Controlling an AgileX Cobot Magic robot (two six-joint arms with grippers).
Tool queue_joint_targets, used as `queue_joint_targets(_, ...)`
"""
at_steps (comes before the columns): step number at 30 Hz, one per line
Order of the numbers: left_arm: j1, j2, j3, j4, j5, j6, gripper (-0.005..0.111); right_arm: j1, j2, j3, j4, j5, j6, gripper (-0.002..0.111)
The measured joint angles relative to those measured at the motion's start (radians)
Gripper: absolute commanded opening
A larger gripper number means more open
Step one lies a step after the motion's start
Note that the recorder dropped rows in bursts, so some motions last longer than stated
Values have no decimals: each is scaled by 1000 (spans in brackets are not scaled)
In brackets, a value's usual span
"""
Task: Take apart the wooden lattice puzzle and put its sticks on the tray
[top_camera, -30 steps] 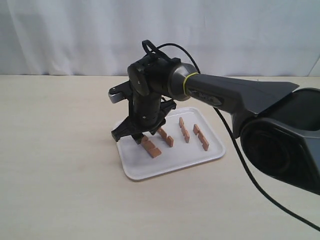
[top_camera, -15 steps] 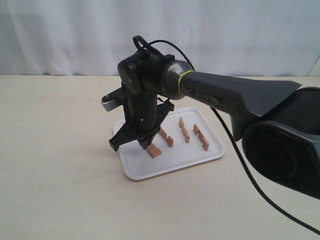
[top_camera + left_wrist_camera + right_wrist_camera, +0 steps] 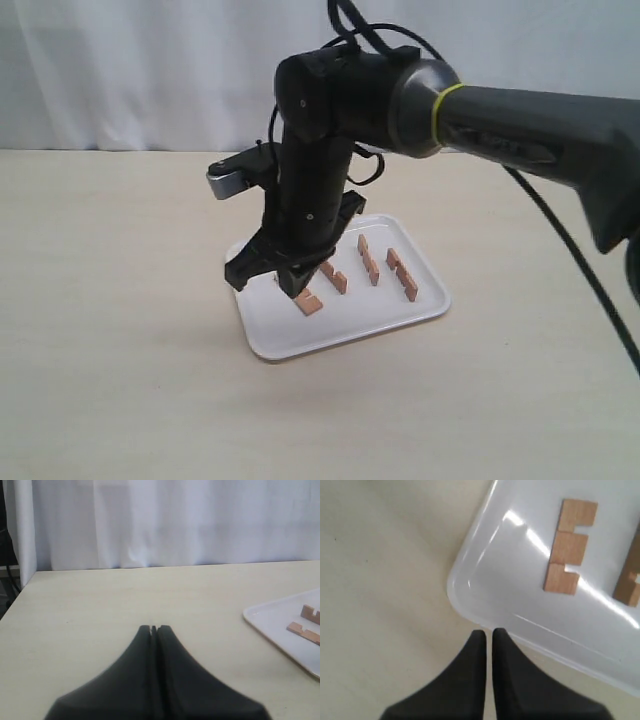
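The lattice puzzle is not in view as a grid. Its four sticks lie apart in a row on the white tray (image 3: 350, 318): one at the left (image 3: 308, 301), two in the middle (image 3: 333, 276) (image 3: 368, 260) and one at the right (image 3: 402, 273). My right gripper (image 3: 285, 287) (image 3: 488, 631) hangs above the tray's left edge, shut but for a thin slit, holding nothing. The right wrist view shows the tray (image 3: 520, 600) with the left stick (image 3: 568, 547) past the fingertips. My left gripper (image 3: 153, 628) is shut and empty over bare table, the tray (image 3: 277, 625) off to its side.
The light wooden table (image 3: 120, 330) spreads all round the tray, and a white curtain (image 3: 150, 70) hangs behind it. The right arm's dark body (image 3: 520, 120) reaches in from the right above the tray's far side. The left arm does not show in the exterior view.
The right arm has risen and straightened above the tray's left part, lifting its gripper off the left stick. All four sticks stay where they lay.
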Motion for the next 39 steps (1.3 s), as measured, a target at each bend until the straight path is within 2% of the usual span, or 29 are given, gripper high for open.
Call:
queue_joint_targets(8, 0, 0, 0, 0, 0, 0, 0, -156, -204, 272, 12, 2, 9, 4)
queue_joint_targets(11, 0, 0, 0, 0, 0, 0, 0, -252, -321, 394, 12, 0, 41, 4)
queue_joint_targets(19, 0, 0, 0, 0, 0, 0, 0, -379, -540, 634, 12, -197, 82, 4)
queue_joint_targets(24, 0, 0, 0, 0, 0, 0, 0, -422, -677, 771, 5, -333, 89, 4)
queue_joint_targets(34, 0, 0, 0, 0, 0, 0, 0, -429, -1043, 963, -45, -538, 115, 4)
queue_joint_targets(39, 0, 0, 0, 0, 0, 0, 0, -429, -1294, 1128, -51, -766, 115, 4)
